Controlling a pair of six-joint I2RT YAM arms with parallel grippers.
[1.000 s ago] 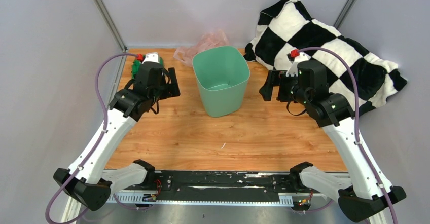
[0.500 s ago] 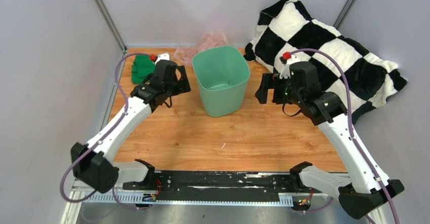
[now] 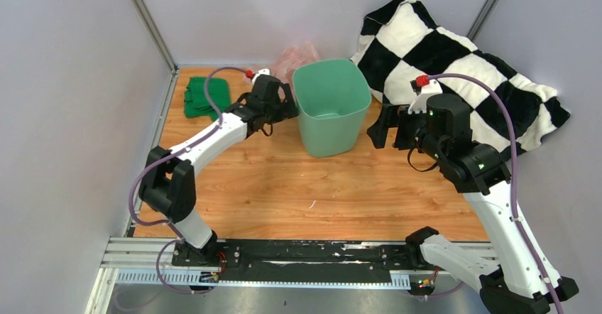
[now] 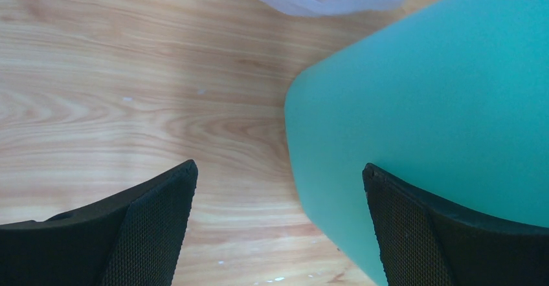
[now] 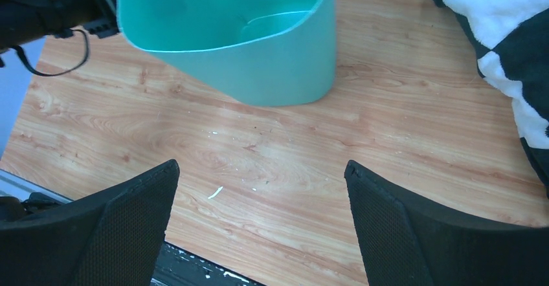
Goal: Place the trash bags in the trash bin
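While both stood wide open and empty, the left end effector (image 4: 278, 165) had one finger (image 4: 453, 247) just beside the mint-green plastic trash bin (image 3: 330, 118); the right end effector (image 5: 261, 166) hovered apart. The pale-pink plastic trash bag (image 3: 296, 53) lay behind the bin.

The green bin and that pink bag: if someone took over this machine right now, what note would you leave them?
Left gripper: open, empty, low beside the trash bin, at its left wall.
Right gripper: open, empty, hovering to the bin's right.
Trash bag: lying on the table behind the bin, not held.
Done: nothing yet; no bag shows inside the bin.
Left: grasp the bag, lift it over the rim, stuff it in.
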